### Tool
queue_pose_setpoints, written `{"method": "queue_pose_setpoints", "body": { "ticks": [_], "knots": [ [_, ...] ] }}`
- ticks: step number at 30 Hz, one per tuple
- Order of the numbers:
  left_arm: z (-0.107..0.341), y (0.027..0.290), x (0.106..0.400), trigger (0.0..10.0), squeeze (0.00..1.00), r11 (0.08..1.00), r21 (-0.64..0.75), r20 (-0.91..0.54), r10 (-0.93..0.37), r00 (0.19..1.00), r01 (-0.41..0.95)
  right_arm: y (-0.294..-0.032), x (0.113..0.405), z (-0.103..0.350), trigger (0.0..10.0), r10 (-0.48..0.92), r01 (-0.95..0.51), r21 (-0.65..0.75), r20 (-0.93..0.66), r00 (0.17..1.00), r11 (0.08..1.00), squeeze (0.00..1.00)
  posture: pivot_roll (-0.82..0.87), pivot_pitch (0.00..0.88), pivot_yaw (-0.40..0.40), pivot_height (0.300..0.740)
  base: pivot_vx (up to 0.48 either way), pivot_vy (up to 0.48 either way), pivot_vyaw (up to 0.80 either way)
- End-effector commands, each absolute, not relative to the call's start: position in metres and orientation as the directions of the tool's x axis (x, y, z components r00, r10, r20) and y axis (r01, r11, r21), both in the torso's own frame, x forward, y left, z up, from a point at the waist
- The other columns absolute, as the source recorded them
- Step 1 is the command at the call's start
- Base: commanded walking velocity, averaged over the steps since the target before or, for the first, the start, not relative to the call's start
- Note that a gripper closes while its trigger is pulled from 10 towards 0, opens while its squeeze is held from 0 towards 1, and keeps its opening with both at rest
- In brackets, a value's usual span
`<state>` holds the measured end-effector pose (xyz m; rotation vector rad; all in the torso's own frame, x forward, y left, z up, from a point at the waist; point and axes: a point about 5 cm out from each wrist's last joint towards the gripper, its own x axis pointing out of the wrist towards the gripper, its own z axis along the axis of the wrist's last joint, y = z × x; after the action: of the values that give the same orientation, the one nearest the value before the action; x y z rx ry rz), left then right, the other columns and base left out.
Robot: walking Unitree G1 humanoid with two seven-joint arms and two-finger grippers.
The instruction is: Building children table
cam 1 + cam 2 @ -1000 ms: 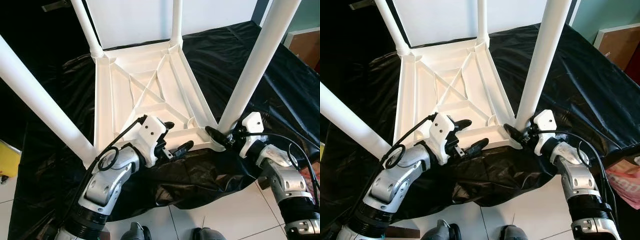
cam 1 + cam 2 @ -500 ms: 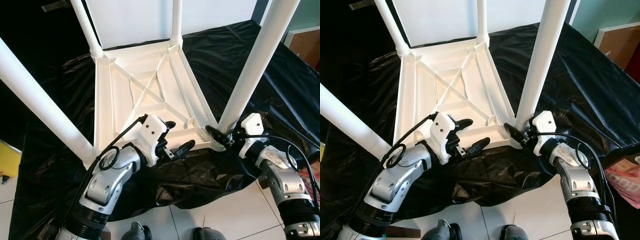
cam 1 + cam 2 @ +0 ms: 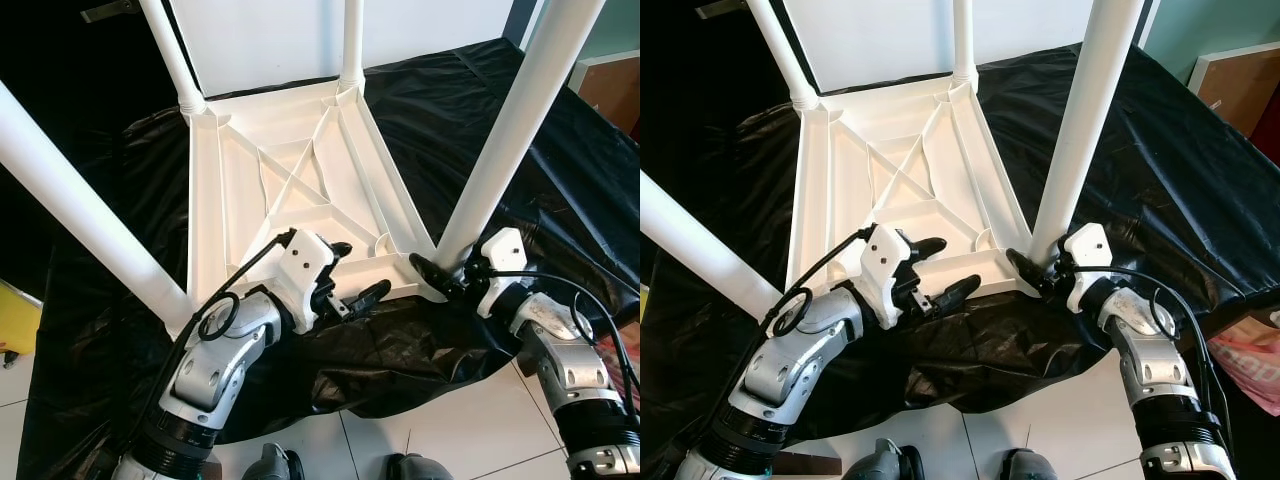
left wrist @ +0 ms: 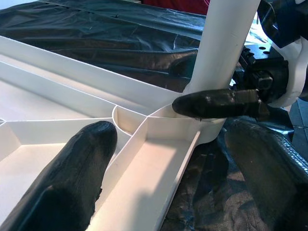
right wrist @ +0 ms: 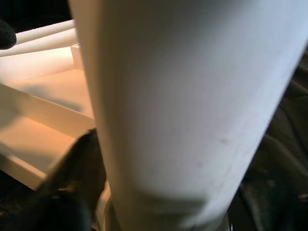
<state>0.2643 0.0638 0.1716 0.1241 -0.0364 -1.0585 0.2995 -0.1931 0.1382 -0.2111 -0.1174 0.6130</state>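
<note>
While the right pincer reaches to the foot of the near right white round plastic leg, the right wrist view has that leg between the fingers with one black finger beside it; whether they press on it I cannot tell. The left pincer stands wide, one finger inside the ribbed underside, the other outside over the black plastic sheet, straddling the near rim of the upturned white plastic children's table. The left wrist view shows the right arm's fingertip lying at the corner socket. The table rests upside down on the sheet, four legs up, all cut off at the frame edges. White floor tiles lie below.
</note>
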Motion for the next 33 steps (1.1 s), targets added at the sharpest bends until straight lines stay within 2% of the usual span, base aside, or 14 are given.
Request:
{"method": "queue_pose_setpoints", "body": {
  "ticks": [1,5,6,8,9,17,18,20,21,26,29,31,33],
  "knots": [
    [0.168,0.065,0.264,10.0,0.00,0.474,0.109,-0.050,-0.875,0.482,0.873,-0.193,0.297,0.133,10.0,0.578,-0.560,-0.207,0.031,0.816,0.802,0.00,-0.07,0.152,0.068,0.740,0.000,0.000,0.00],
    [0.169,0.066,0.264,10.0,0.00,0.474,0.109,-0.051,-0.875,0.481,0.874,-0.193,0.296,0.134,10.0,0.588,-0.566,-0.229,0.036,0.808,0.792,0.00,-0.07,0.153,0.071,0.740,0.000,0.000,0.00],
    [0.169,0.066,0.263,10.0,0.00,0.474,0.109,-0.052,-0.875,0.481,0.874,-0.192,0.296,0.134,4.5,0.596,-0.574,-0.232,0.034,0.802,0.785,0.00,-0.08,0.155,0.075,0.740,0.000,0.000,0.00],
    [0.169,0.066,0.263,10.0,0.00,0.474,0.109,-0.052,-0.875,0.481,0.874,-0.192,0.296,0.133,4.5,0.602,-0.580,-0.232,0.031,0.798,0.781,0.00,-0.08,0.155,0.075,0.740,0.000,0.000,0.00],
    [0.169,0.066,0.263,10.0,0.00,0.472,0.109,-0.052,-0.876,0.479,0.875,-0.192,0.296,0.134,0.0,0.612,-0.590,-0.236,0.029,0.790,0.772,0.00,-0.08,0.156,0.077,0.740,0.000,0.000,0.00],
    [0.168,0.064,0.265,10.0,0.00,0.468,0.110,-0.054,-0.878,0.475,0.877,-0.195,0.300,0.137,0.0,0.646,-0.622,-0.273,-0.005,0.764,0.734,0.00,-0.08,0.155,0.077,0.740,0.000,0.000,0.00],
    [0.168,0.064,0.265,10.0,0.00,0.468,0.111,-0.053,-0.878,0.476,0.877,-0.195,0.300,0.136,1.7,0.640,-0.618,-0.275,-0.012,0.768,0.736,0.00,-0.08,0.155,0.074,0.740,0.000,0.000,0.00],
    [0.168,0.064,0.265,10.0,0.00,0.469,0.112,-0.053,-0.878,0.476,0.876,-0.195,0.300,0.136,1.7,0.636,-0.615,-0.276,-0.016,0.772,0.739,0.00,-0.08,0.154,0.073,0.740,0.000,0.000,0.00],
    [0.169,0.064,0.266,10.0,0.00,0.472,0.112,-0.052,-0.876,0.479,0.875,-0.195,0.300,0.134,10.0,0.616,-0.599,-0.253,-0.015,0.788,0.760,0.00,-0.08,0.153,0.071,0.740,0.000,0.000,0.00],
    [0.168,0.065,0.265,10.0,0.00,0.477,0.114,-0.052,-0.873,0.485,0.871,-0.193,0.298,0.132,10.0,0.548,-0.534,-0.237,-0.006,0.836,0.812,0.00,-0.08,0.152,0.066,0.740,0.000,0.000,0.00],
    [0.168,0.066,0.265,10.0,0.00,0.481,0.114,-0.052,-0.871,0.489,0.869,-0.191,0.298,0.125,10.0,0.420,-0.411,-0.249,-0.019,0.907,0.877,0.00,-0.08,0.154,0.060,0.740,0.000,0.000,0.00],
    [0.167,0.066,0.265,10.0,0.00,0.483,0.114,-0.053,-0.870,0.491,0.868,-0.190,0.298,0.123,10.0,0.378,-0.370,-0.253,-0.019,0.926,0.894,0.00,-0.08,0.155,0.061,0.740,0.000,0.000,0.00],
    [0.168,0.066,0.266,10.0,0.00,0.487,0.115,-0.052,-0.867,0.495,0.866,-0.185,0.296,0.120,10.0,0.269,-0.264,-0.203,-0.004,0.963,0.943,0.00,-0.08,0.159,0.057,0.740,0.000,0.000,0.00]
  ]
}}
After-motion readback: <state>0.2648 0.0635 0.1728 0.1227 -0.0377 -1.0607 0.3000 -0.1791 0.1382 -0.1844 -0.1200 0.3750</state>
